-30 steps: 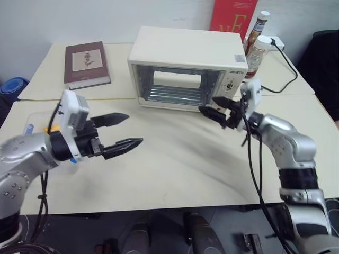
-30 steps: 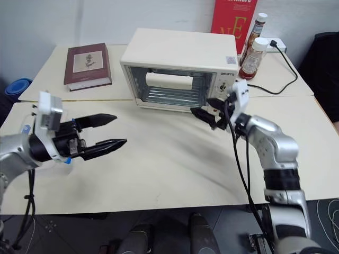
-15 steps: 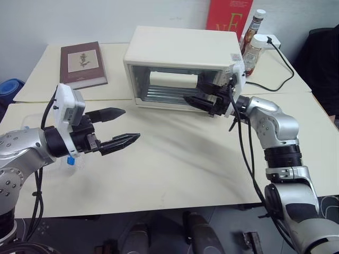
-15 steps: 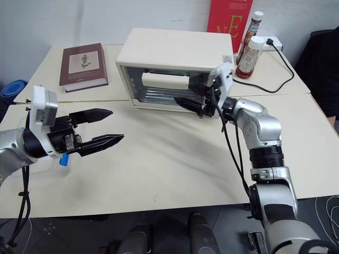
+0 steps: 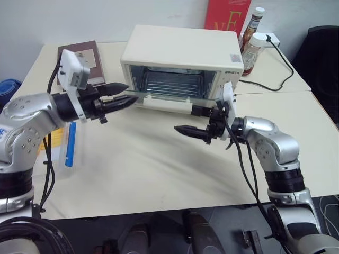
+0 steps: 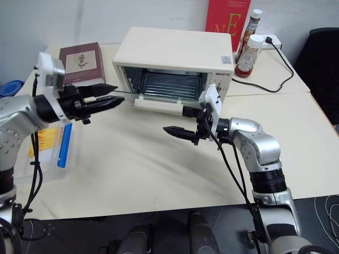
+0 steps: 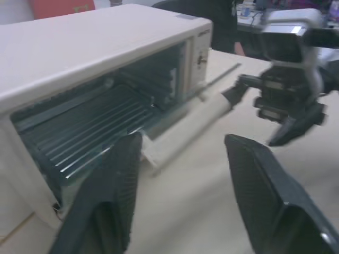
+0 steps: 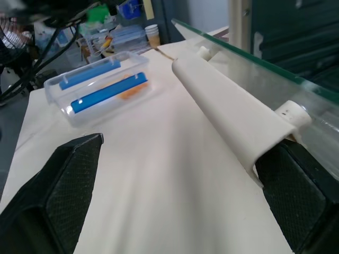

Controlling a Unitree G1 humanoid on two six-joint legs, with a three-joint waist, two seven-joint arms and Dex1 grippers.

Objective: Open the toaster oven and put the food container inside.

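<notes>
Door of toaster oven [image 5: 183, 58] lowered by its handle [image 5: 167, 106], about level; right hand [image 5: 197, 121] spread wide at the handle, gripping nothing; left hand [image 5: 126, 94] narrowed, empty, at the door's corner; food container [image 6: 48, 150] near the counter [image 5: 159, 169] edge; fetch it level.

Cream table [image 5: 159, 174] bearing all objects. Toaster oven [image 5: 183, 58] stands just beyond both grippers, its glass door lowered level with the left gripper [image 5: 124, 95] at its edge and the right gripper [image 5: 192, 120] at its handle. Food container [image 5: 61, 148] lies below and outboard of the left gripper. Maroon book [image 6: 79, 63] behind the left gripper; two sauce bottles [image 5: 253, 50], a red box [image 5: 228, 16] and a black cable [image 5: 286, 66] well beyond the right gripper.
</notes>
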